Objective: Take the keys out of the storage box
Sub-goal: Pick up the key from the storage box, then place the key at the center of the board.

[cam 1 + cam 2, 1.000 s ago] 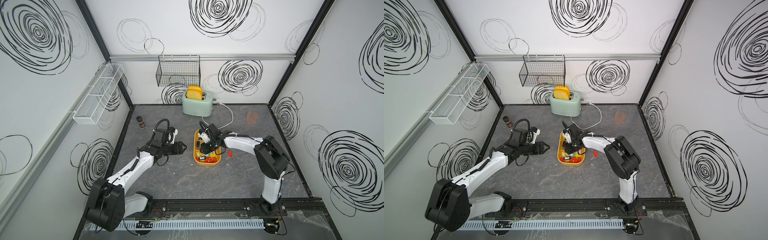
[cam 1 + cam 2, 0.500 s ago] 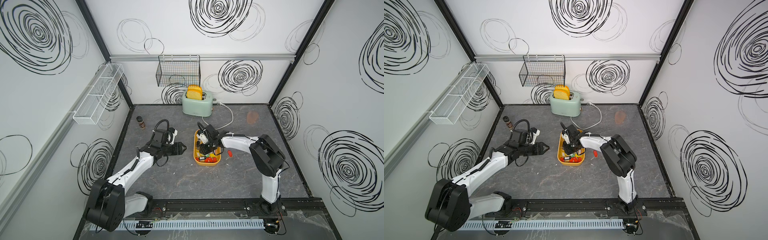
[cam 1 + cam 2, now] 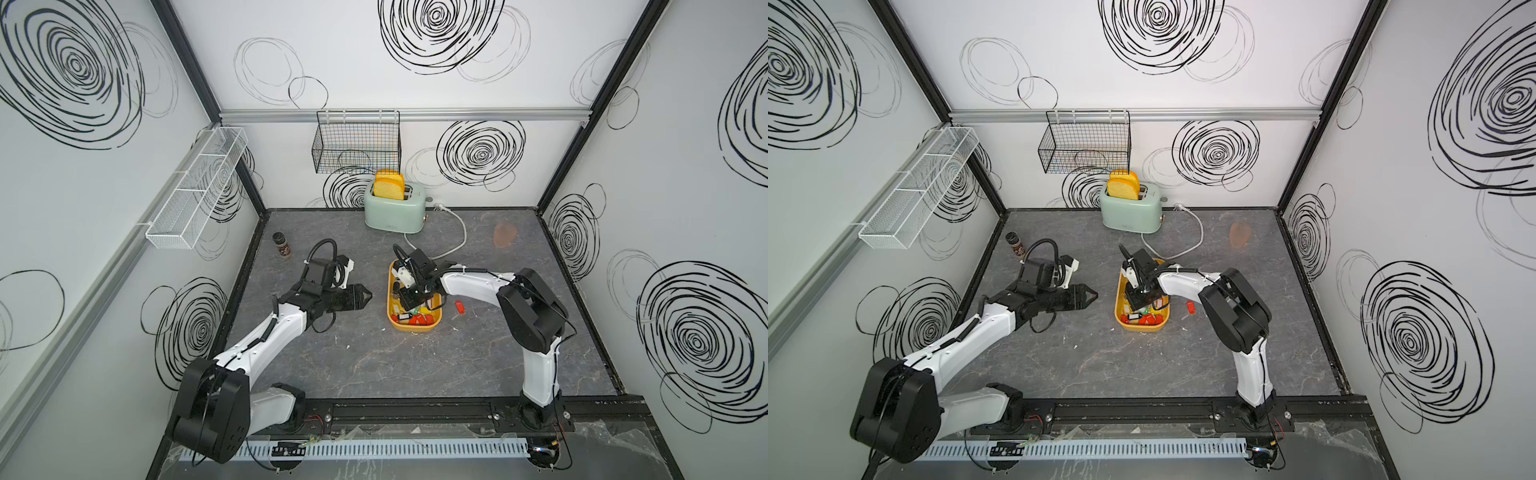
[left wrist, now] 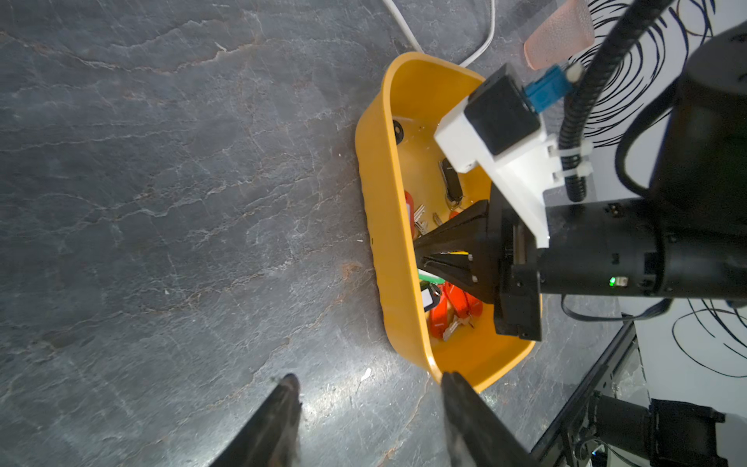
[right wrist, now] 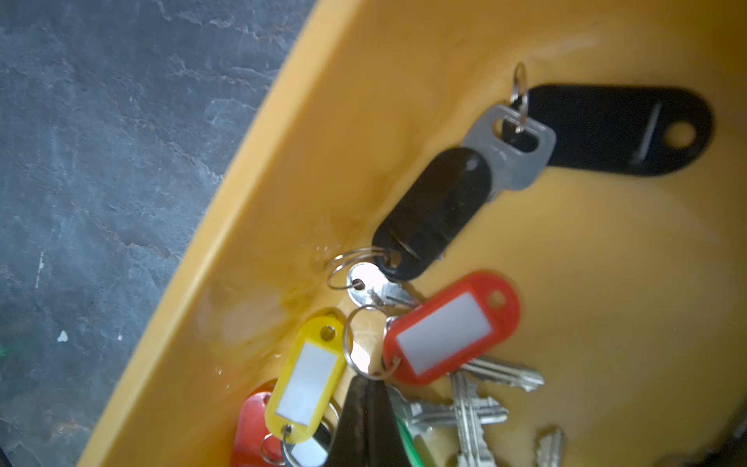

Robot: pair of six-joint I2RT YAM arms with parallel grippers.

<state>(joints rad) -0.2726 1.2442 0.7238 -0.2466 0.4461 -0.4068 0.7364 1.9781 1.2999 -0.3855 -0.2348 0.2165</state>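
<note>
Inside the storage box (image 5: pixel 283 141), keys (image 5: pixel 499 374) carry tags (image 5: pixel 307 380) with plain white inserts.

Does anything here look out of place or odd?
A red-tagged key lies on the grey table, outside the shallow yellow plastic tray that holds the other keys. A pinkish cup stands on the table.

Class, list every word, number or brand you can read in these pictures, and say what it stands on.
No text can be read anywhere.
Red key tag and yellow key tag: white inserts, blank.
Toaster: small mark low on its front, too small to read.
</note>
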